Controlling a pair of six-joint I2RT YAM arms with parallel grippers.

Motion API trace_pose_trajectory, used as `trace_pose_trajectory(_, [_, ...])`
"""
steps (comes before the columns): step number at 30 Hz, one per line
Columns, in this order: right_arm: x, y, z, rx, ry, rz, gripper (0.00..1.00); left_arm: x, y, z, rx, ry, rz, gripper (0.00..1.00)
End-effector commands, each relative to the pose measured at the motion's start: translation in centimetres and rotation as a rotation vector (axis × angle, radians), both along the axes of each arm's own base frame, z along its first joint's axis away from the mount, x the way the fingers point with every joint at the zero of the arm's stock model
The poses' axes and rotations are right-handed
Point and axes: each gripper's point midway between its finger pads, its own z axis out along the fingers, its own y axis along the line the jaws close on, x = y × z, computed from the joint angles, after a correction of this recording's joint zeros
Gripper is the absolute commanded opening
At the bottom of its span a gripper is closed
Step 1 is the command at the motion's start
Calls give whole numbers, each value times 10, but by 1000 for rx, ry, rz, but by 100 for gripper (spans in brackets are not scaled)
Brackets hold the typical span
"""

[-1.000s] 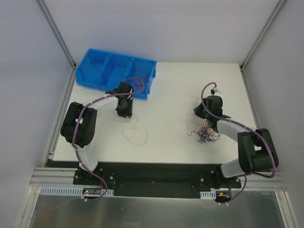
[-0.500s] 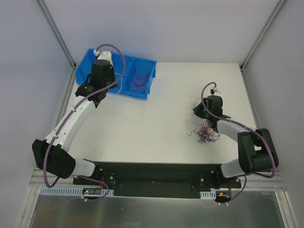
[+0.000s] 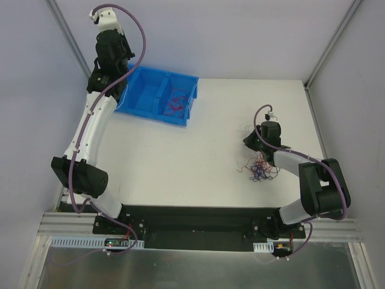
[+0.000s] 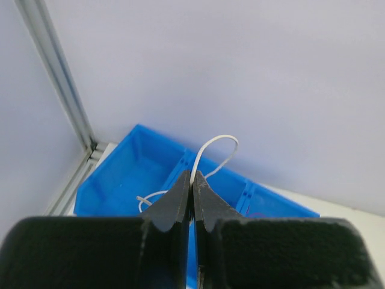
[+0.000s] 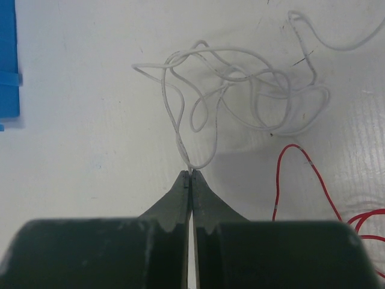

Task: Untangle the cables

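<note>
My left gripper (image 4: 192, 174) is shut on a thin white cable (image 4: 216, 141) that loops up from its tips. It hangs high over the blue bin (image 4: 120, 174) in the back left corner. The left arm (image 3: 90, 126) is stretched up and back. My right gripper (image 5: 191, 172) sits low over the table and is shut on the end loop of a tangle of white cables (image 5: 240, 90). A red cable (image 5: 289, 174) lies to its right. Red and dark purple cables (image 3: 260, 167) lie bunched just in front of the right gripper (image 3: 251, 139).
The blue bin (image 3: 186, 114) has three compartments, and its right one holds a few red cables (image 3: 175, 101). Aluminium posts (image 3: 72, 39) and grey walls close in the table at the back and sides.
The left gripper has shut and swung from in front of the bin up and back over its left end. The white loop on the table is gone. The right arm has not moved.
</note>
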Motion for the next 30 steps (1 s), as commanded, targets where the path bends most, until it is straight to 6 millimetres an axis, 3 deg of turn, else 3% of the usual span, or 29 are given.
trace_pose_trajectory(1, [21, 6, 26, 37, -79, 8, 1, 17, 0, 57, 25, -159, -7, 0])
trace_pose_trajectory(6, [22, 6, 25, 41, -75, 11, 0, 41, 2, 76, 68, -231, -11, 0])
trace_pose_trajectory(8, [22, 7, 25, 44, -76, 15, 1, 50, 0, 72, 74, -237, -16, 0])
trace_pose_trajectory(13, [23, 7, 24, 52, -68, 15, 1, 77, -3, 27, 82, -178, -17, 0])
trace_pose_trajectory(16, [23, 6, 22, 54, -64, 12, 0, 93, 6, -18, 78, -107, 11, 0])
trace_pose_trajectory(21, [24, 7, 22, 60, -63, 15, 1, 104, 23, -67, -2, -30, 35, 0])
trace_pose_trajectory(26, [25, 6, 23, 64, -62, 15, 1, 104, 44, -91, -51, 18, 85, 0])
trace_pose_trajectory(30, [25, 8, 23, 70, -61, 20, 1, 100, 55, -77, -67, -2, 102, 0])
